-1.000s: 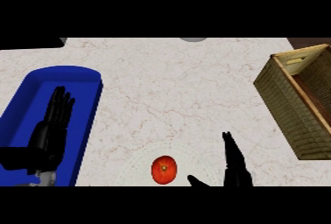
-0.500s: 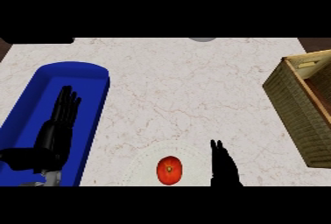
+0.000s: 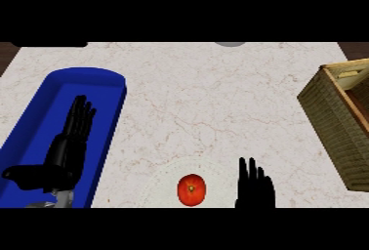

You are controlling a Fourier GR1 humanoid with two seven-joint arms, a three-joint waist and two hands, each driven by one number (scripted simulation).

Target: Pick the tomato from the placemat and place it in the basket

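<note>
The tomato point(image 3: 191, 190) sits near me on a pale round placemat point(image 3: 162, 178) that barely stands out from the marble counter point(image 3: 216, 97). My right hand point(image 3: 254, 188) is just to its right, close beside it but not touching, fingers straight and pointing away from me, holding nothing. My left hand point(image 3: 69, 146) lies at the left over a long blue tray point(image 3: 108, 83), fingers stretched out flat and thumb spread to the side, also holding nothing. The woven basket point(image 3: 335, 132) stands at the far right edge, well apart from the tomato.
</note>
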